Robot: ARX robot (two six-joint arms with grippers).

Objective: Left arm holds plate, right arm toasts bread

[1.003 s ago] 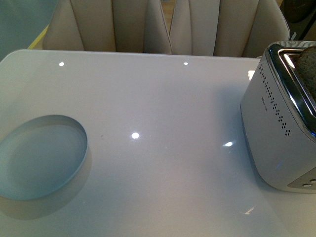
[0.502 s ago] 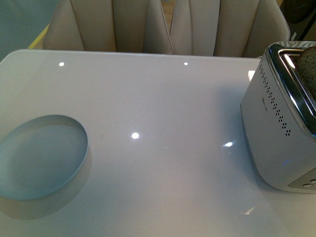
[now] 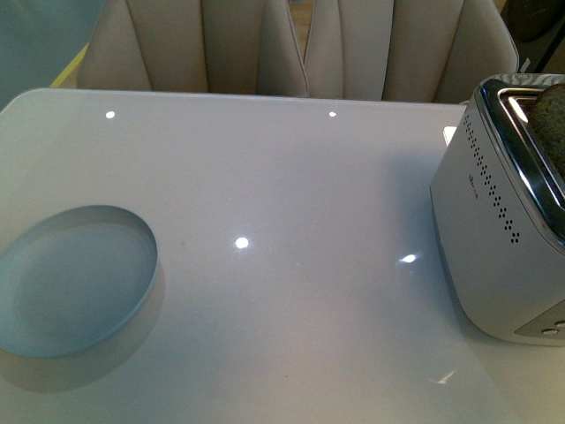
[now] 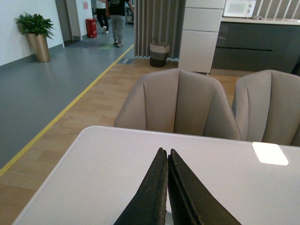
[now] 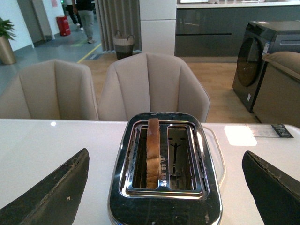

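Observation:
The pale blue-white plate (image 3: 71, 281) lies flat on the white table at the front left in the front view; no gripper touches it there. The bread (image 5: 153, 152) stands upright in one slot of the silver toaster (image 5: 164, 185); the other slot is empty. In the front view the toaster (image 3: 503, 221) is at the right edge with the bread top (image 3: 552, 119) sticking out. My right gripper (image 5: 164, 197) is open, its jaws wide on either side of the toaster. My left gripper (image 4: 165, 152) is shut and empty above the table; only a sliver of the plate's rim is in that view.
Beige padded chairs (image 3: 291, 49) stand along the table's far edge. The white table (image 3: 291, 221) is glossy with light reflections. A white rectangular patch (image 4: 269, 153) shows on the table in the left wrist view. Neither arm shows in the front view.

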